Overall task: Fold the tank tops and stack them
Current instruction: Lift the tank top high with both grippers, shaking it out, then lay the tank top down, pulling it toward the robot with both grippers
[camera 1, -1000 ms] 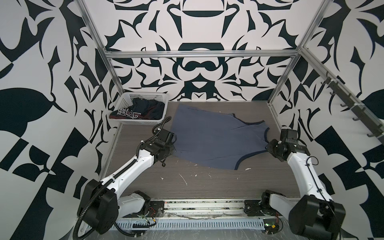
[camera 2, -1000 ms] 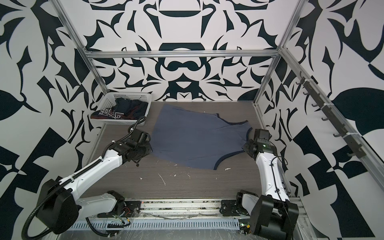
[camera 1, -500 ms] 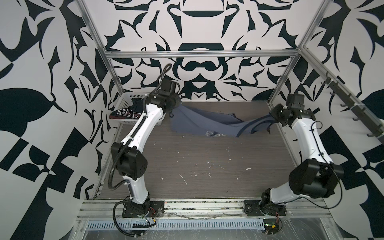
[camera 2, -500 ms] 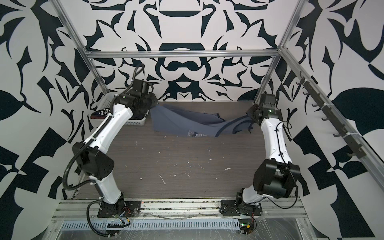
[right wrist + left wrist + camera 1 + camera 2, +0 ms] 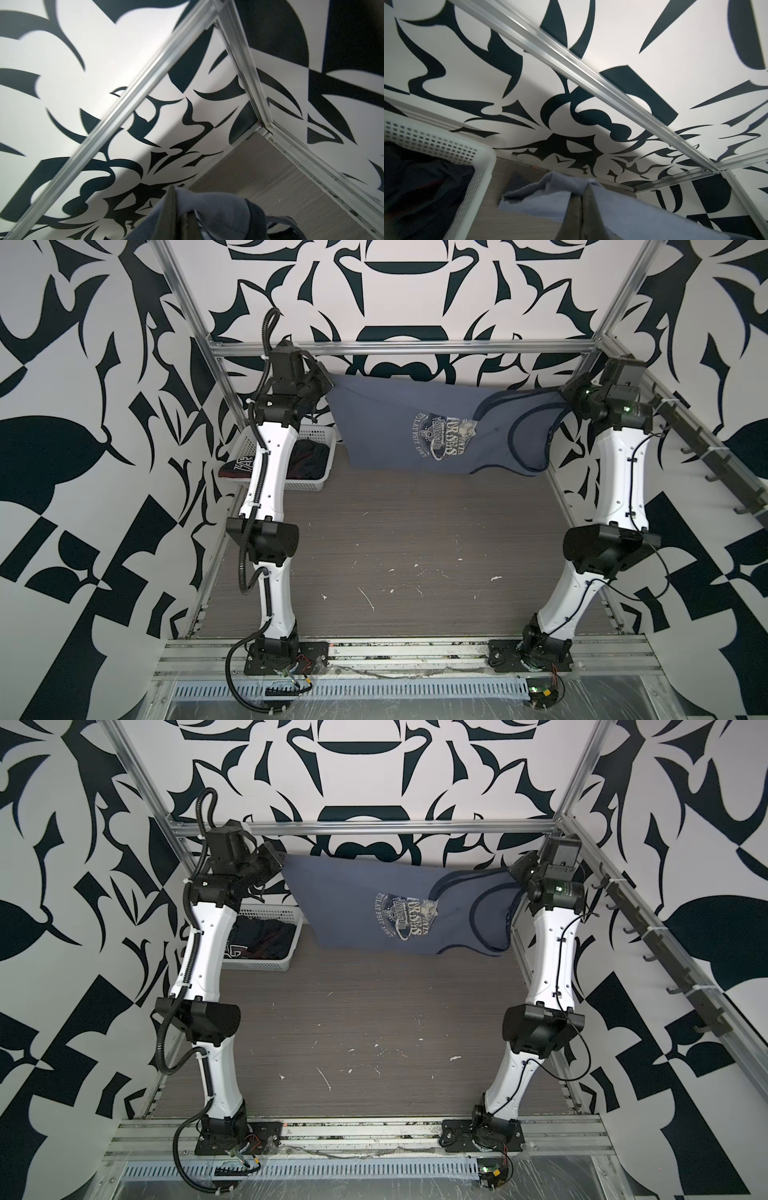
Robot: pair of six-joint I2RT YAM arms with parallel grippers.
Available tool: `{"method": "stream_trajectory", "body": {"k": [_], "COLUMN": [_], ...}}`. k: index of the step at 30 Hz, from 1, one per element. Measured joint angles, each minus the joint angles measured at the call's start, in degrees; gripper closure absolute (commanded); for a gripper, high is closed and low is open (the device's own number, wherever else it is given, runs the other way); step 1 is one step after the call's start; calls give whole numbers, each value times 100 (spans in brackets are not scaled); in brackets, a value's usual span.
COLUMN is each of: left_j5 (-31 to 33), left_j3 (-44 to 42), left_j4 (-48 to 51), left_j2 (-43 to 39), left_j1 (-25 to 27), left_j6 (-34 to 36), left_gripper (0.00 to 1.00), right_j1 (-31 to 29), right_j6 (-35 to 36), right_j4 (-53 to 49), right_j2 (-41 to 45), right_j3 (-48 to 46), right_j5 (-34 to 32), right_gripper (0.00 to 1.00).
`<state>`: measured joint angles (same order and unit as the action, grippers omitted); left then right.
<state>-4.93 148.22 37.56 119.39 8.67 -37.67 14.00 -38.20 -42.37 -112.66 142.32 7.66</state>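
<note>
A: Near end first. The table is bare wood from the arm bases to past the middle. Nothing is folded or stacked on it, so I judge this an early step.
B: Noted. Further back, the left gripper and right gripper are raised high. Each is pinched tight on the grey-blue tank top, which hangs spread between them with its print facing the camera.
A: Why so high?
B: Probably so the cloth drops flat and untwisted before laying down. The left holds a hem corner and the right the shoulder end, so it hangs sideways.
A: Wrist views?
B: The left wrist shows the fingers pressed together on a bunched grey edge, hidden from above. The right wrist shows cloth and a navy-trimmed strap at the pinch. Only the top views show print and sag.
A: Farthest left?
B: The navy tank top lies crumpled in the white basket, part draped over its side
</note>
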Motion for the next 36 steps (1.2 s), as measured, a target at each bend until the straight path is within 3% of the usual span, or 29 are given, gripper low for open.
{"method": "stream_trajectory", "body": {"k": [2, 4, 13, 20, 26, 32, 33, 36], "left_j5": [-92, -170, -684, -673, -647, -664, -664, -667], "left_j3": [-286, -1034, -5751, -8902, -10603, -11582, -11650, -11731], "left_j4": [-111, -262, -1086, -920, -400, -39, -15, 33], "left_j2": [-227, -715, -3504, -5031, -6157, -6693, -6752, -6861], "left_j1": [-61, -61, 271, 514, 511, 511, 511, 511], "left_j6": [37, 83, 13, -531, -918, -1128, -1150, -1193], "left_gripper": [100, 100, 100, 100, 100, 100, 100, 100], "right_j1": [2, 2, 243, 1023, 1244, 1237, 1237, 1239], "right_j6": [66, 136, 212, 136, 240, 385, 393, 420], "right_j4": [-90, 0, 885, 1029, 876, 732, 723, 610], "right_j2": [26, 323, 2850, 3486, 3928, 4933, 5010, 5064], "right_j3": [162, -328, -5792, -8393, -9374, -9825, -9882, -10010], "right_j5": [52, 125, 378, 796, 800, 481, 411, 247], "right_gripper": [100, 100, 100, 100, 100, 100, 97, 54]}}
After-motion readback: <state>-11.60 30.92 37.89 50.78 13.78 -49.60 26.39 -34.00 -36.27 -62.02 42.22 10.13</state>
